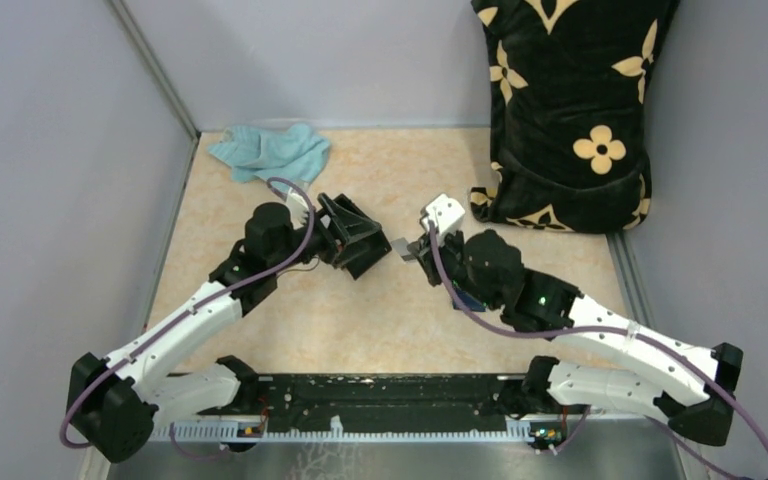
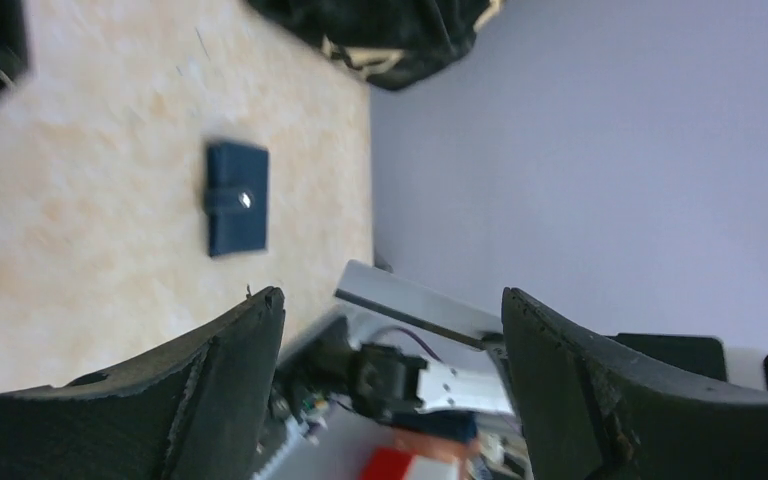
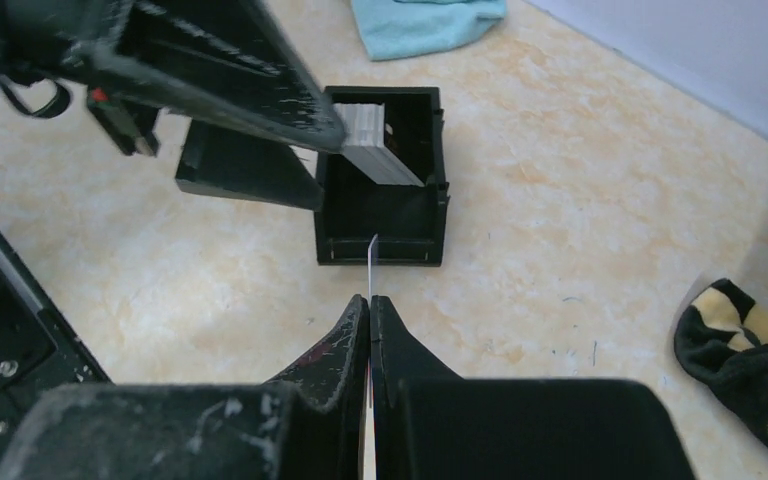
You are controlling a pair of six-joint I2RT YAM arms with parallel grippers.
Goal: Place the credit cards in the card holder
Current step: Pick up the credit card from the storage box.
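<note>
My right gripper (image 3: 370,300) is shut on one pale credit card (image 3: 371,265), seen edge-on and sticking up from the fingertips. In the top view that card (image 1: 401,247) points left, toward my left gripper (image 1: 375,238). The left gripper (image 2: 392,295) is open, and in the left wrist view the same card (image 2: 420,305) shows as a grey strip in the gap between its fingers. More credit cards form a pale stack (image 3: 375,150) in a black open-topped box (image 3: 380,235). The card holder (image 2: 237,197), a closed navy wallet with a silver snap, lies flat on the table.
A teal cloth (image 1: 270,150) is crumpled at the back left. A black bag with cream flowers (image 1: 570,110) stands at the back right. Grey walls close in the left, back and right sides.
</note>
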